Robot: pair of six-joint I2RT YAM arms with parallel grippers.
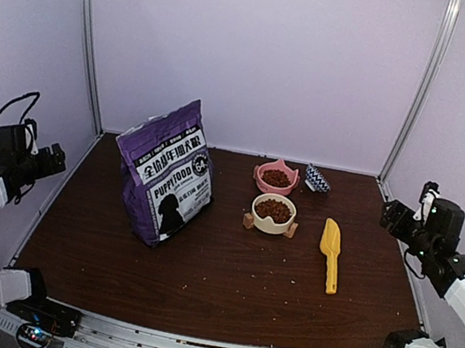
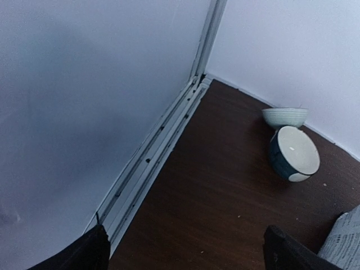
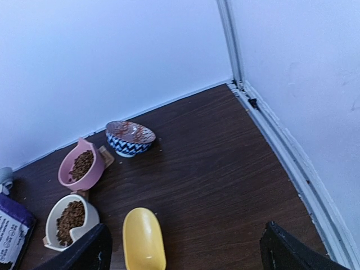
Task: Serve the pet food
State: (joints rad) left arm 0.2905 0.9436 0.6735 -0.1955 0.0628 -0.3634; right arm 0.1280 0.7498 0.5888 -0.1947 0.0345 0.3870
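Note:
The pet food is dark-brown kibble. One heap (image 1: 276, 178) lies in a pink bowl (image 1: 258, 178), another heap (image 1: 274, 209) in a cream bowl (image 1: 270, 227). The purple bag (image 1: 164, 171) stands upright at the table's left middle. A yellow scoop (image 1: 330, 253) lies flat right of the cream bowl. My left gripper (image 1: 55, 159) is open and empty, raised at the left table edge. My right gripper (image 1: 389, 215) is open and empty at the right edge. The right wrist view shows the kibble (image 3: 81, 165), the scoop (image 3: 143, 239) and its open gripper (image 3: 183, 256). The left gripper (image 2: 185, 256) shows only bare table between its fingers.
A blue patterned bowl (image 1: 317, 179) sits tilted at the back right, also in the right wrist view (image 3: 130, 138). Behind the bag, the left wrist view shows a pale bowl (image 2: 285, 117) and a dark teal bowl (image 2: 292, 153) on its side. Crumbs dot the table. White walls enclose three sides.

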